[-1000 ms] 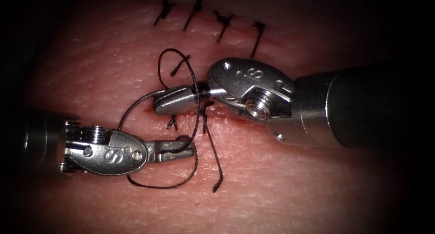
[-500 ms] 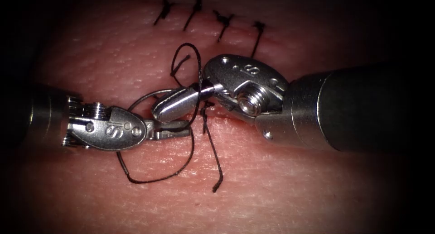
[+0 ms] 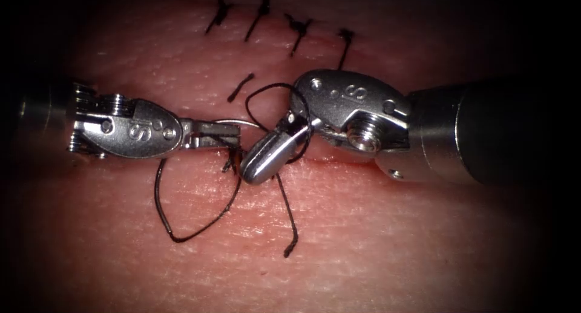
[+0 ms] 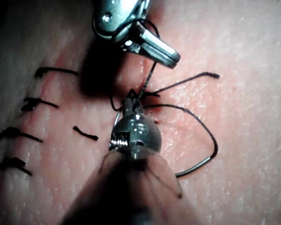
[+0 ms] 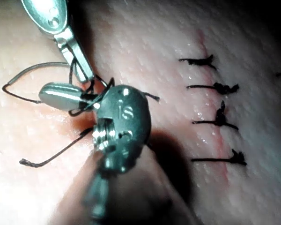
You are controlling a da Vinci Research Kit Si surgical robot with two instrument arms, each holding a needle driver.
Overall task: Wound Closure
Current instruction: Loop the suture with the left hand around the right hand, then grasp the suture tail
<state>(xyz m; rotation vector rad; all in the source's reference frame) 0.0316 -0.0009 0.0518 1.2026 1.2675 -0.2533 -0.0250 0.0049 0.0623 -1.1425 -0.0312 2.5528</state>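
- Along a separate cut [image 3: 330, 162], beyond the one I am working on, four stitches [image 3: 296, 31] sit knotted and trimmed short. I count that stretch as closed.
- Just near of them, a loose cut end of thread [image 3: 240, 86] lies on the tissue [image 3: 375, 246], joined to nothing.
- In the middle, where the cut shows red, the stitch I am working on is in place but not knotted down. Its thread [image 3: 181, 237] is slack and sweeps in a wide loop over the near-left tissue.
- My left pincer [image 3: 218, 134] comes in from the left with its jaws together, clamped on that thread right beside the stitch.
- My right pincer [image 3: 261, 161] points down and left across the cut, its jaws pressed together. I see nothing between them at the tip.
- A turn of thread [image 3: 272, 88] is wound around my right pincer close to its hinge, so I judge a knot is being formed.
- The short tail [image 3: 289, 222] lies free on the near side, and neither pincer touches it.
- A thin grey strand [image 3: 245, 123] runs from my left jaws toward the right pincer. It is the curved needle, but I cannot say whether it is in the tissue.
- What is left, as I judge it, is drawing this knot down and trimming its ends. My right pincer hides the cut further right, so I cannot tell whether more stitches are needed there.
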